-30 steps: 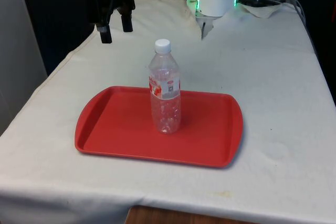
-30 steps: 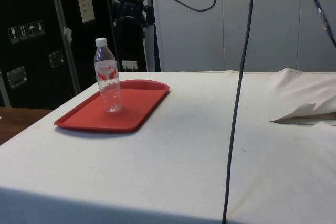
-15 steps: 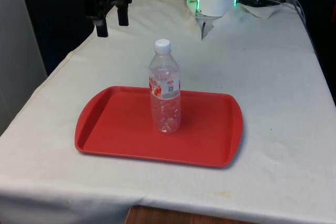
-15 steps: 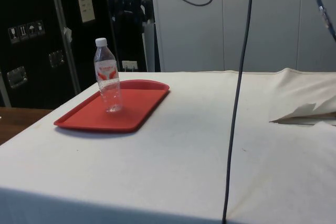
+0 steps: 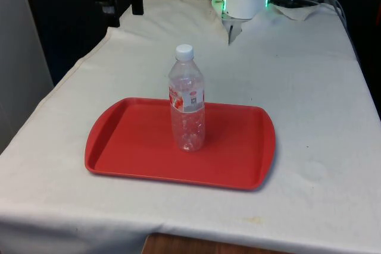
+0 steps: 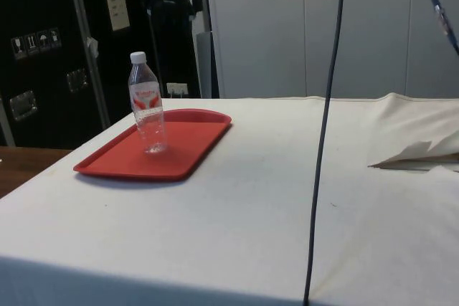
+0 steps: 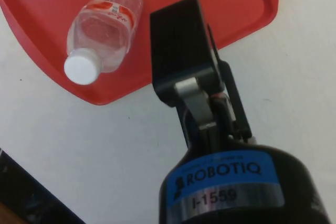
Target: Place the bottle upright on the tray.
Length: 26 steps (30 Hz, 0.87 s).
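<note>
Tool (image 5: 123,5) is raised high above the counter by the tray's left end in the front view, well clear of everything, fingers spread apart and holding nothing. Bottle (image 5: 187,99) stands upright near the middle of the red tray (image 5: 238,165): clear plastic, white cap, red-and-white label, looks empty. In the wrist view, the bottle (image 7: 102,30) is seen cap-first with the tray (image 7: 247,9) under it, one black finger (image 7: 181,51) crossing in front.
</note>
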Tool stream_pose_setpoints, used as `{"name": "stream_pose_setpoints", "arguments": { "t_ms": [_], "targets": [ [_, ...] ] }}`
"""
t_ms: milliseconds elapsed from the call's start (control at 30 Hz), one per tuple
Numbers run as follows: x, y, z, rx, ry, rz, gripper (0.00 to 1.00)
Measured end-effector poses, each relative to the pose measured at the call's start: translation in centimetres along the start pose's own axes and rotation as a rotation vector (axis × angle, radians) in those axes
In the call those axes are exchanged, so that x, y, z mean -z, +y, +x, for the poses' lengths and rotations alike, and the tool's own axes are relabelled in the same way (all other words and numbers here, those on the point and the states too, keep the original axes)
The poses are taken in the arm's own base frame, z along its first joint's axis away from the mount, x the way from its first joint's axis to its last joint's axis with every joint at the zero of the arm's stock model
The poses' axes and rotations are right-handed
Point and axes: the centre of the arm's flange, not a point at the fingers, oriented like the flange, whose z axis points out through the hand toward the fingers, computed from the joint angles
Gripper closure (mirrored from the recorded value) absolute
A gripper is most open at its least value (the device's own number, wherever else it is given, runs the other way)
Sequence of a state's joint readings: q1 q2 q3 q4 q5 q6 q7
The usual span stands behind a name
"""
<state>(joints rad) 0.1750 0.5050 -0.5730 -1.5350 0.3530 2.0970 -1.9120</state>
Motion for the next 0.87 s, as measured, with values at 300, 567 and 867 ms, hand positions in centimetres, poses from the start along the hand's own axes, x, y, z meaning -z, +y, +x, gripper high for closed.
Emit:
{"name": "stream_pose_setpoints", "arguments": {
  "t_ms": [300, 567, 867],
  "targets": [
    [1.3, 0.5, 0.2, 0.01, -0.031, 0.013, 0.0],
    [2.2, 0.7, 0.3, 0.025, -0.076, 0.03, 0.0],
    [2.3, 0.7, 0.6, 0.029, -0.087, 0.04, 0.0]
  ]
}}
